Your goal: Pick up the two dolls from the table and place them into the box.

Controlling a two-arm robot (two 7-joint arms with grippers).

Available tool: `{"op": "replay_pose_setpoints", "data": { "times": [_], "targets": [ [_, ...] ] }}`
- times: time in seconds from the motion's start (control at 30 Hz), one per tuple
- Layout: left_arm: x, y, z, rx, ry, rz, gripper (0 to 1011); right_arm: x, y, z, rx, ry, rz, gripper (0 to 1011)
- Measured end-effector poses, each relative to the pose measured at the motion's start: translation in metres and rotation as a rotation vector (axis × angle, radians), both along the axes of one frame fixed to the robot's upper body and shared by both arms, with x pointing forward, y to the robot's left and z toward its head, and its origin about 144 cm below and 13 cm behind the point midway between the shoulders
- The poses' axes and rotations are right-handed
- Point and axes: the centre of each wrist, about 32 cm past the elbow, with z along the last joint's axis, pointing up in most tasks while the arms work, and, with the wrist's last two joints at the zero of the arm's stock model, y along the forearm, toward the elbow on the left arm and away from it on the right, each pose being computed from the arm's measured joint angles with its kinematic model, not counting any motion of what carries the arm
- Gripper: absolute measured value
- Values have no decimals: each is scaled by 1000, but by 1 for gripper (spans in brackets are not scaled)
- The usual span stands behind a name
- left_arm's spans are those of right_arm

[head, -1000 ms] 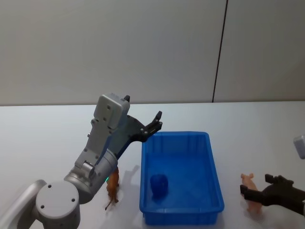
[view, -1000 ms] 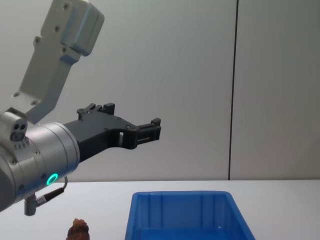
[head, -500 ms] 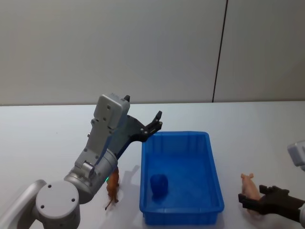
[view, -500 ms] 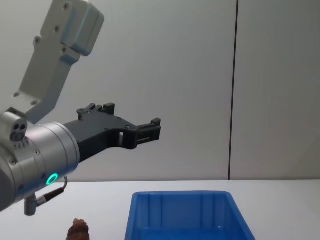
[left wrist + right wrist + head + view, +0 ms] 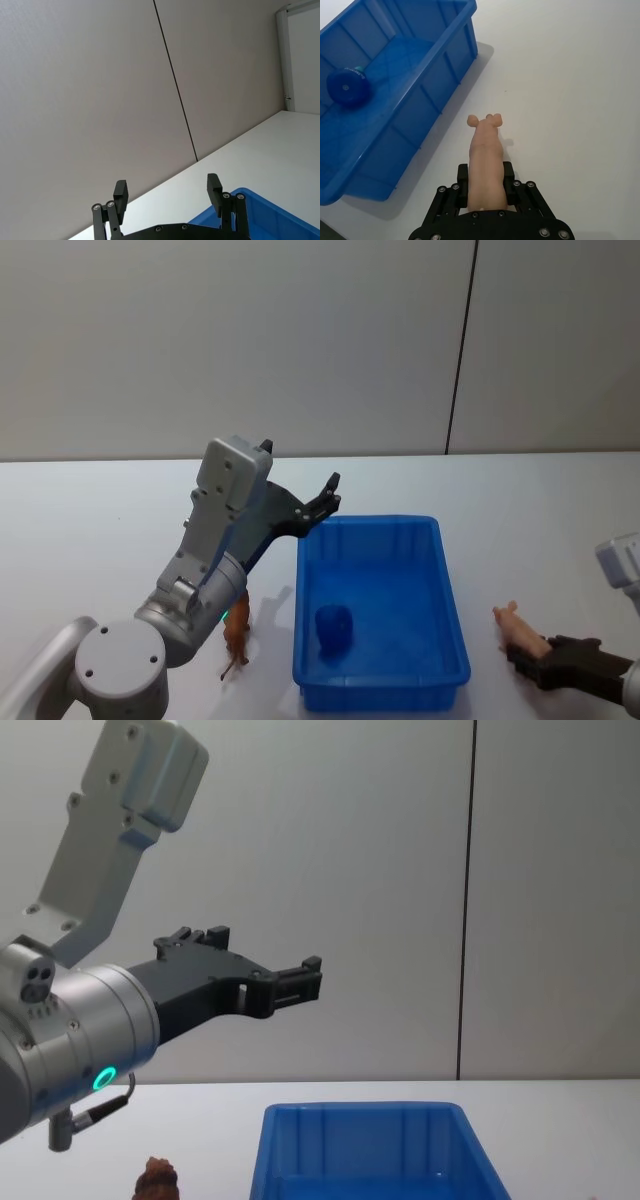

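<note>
The pale pink doll [image 5: 484, 150] sticks out from between the fingers of my right gripper [image 5: 485, 172], which is closing on it. It is over the white table [image 5: 100, 520], just right of the blue box [image 5: 455, 590], with its head toward the box. In the head view, this doll [image 5: 512, 628] and the right gripper [image 5: 535, 655] are at the lower right. The reddish-brown doll [image 5: 237, 635] stands on the table left of the box, also seen low in the chest view [image 5: 158, 1180]. My left gripper [image 5: 167, 187] hangs open and empty, high above the box's far left corner [image 5: 325, 498].
A dark blue round object [image 5: 334, 628] lies inside the box, near its left wall [image 5: 347, 86]. The box rim [image 5: 360, 1108] shows at the bottom of the chest view. White tabletop stretches right of the box and behind it, up to a grey wall.
My right gripper has moved down a little and is closing on the pink doll, which has tipped from standing to pointing toward the box. The left arm has not moved.
</note>
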Motion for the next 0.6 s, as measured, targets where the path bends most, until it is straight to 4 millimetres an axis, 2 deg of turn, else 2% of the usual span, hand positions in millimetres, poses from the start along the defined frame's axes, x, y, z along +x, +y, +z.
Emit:
{"op": "replay_pose_setpoints", "data": {
  "times": [0.1,0.6],
  "targets": [
    [0,0,0,0,0,0,1001,1,0,1,-3,-7,-6,367],
    [0,0,0,0,0,0,1001,10,-3,18,3,-137,-44,366]
  ]
}}
